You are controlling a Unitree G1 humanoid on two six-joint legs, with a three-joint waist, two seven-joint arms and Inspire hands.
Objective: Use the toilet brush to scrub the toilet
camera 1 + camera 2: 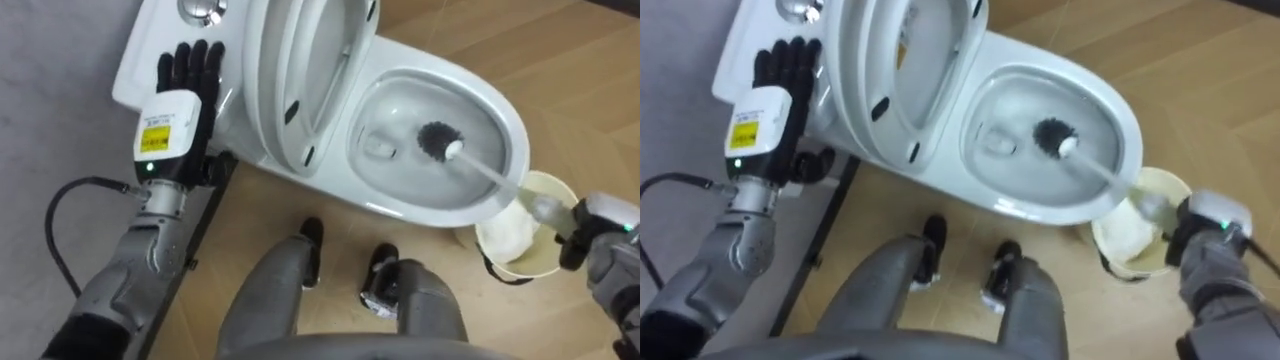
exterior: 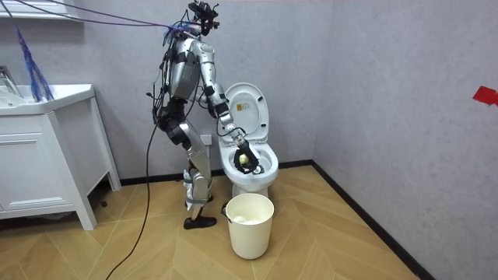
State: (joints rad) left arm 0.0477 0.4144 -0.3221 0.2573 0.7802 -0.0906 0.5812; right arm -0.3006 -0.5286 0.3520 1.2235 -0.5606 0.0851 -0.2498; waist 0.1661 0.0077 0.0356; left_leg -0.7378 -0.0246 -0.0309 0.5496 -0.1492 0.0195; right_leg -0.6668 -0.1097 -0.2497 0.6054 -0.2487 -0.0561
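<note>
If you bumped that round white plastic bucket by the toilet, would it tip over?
It would probably slide or tip easily: the round white plastic bucket looks light and stands free on the smooth wooden floor. Its top looks wider than its base, so a high bump might topple it. It seems stiff, not floppy.

The plain grey walls (image 2: 405,78) are smooth. The floor of light brown wooden boards (image 2: 334,245) is laid in a zigzag pattern. A thin dark strip (image 2: 362,216) runs along the bottom of the wall, where it meets the floor. At the room view's left stands a white cabinet with panelled doors (image 2: 43,167), and a white counter (image 2: 58,97) lies on top of it. A small red patch (image 2: 485,95) sits on the wall at the room view's right. The light is soft and even.
</note>
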